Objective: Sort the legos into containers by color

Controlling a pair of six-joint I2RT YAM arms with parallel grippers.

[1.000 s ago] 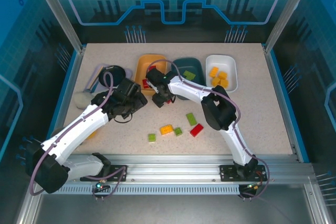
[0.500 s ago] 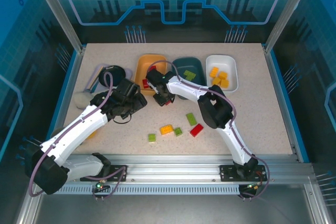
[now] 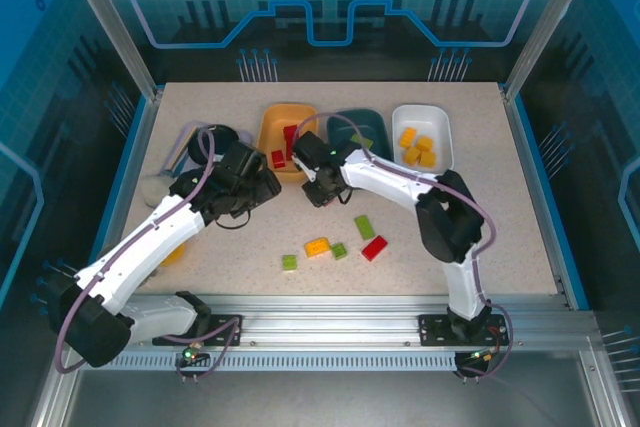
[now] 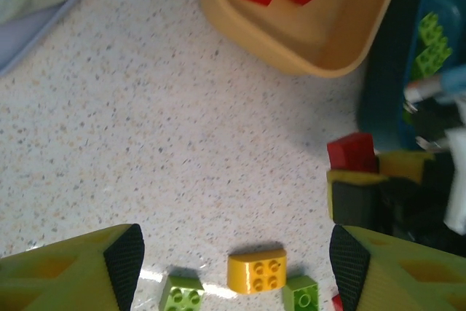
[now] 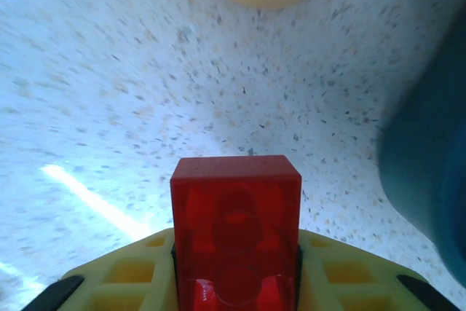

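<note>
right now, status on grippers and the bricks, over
Right gripper shut on red brick, just short of orange tub. Left gripper open, empty, close alongside. Five bricks loose on table.

**Tubs at rear, loose bricks at front**

Three tubs are set in a row at rear of table: left tub, mid tub, right tub. Three bricks lie in left tub, two bricks in mid tub, four bricks in right tub. A plate is placed L of the row. Five loose bricks are scattered front-centre. A held brick is gripped by the right gripper just in front of the gap btw. left & mid tubs.
</note>
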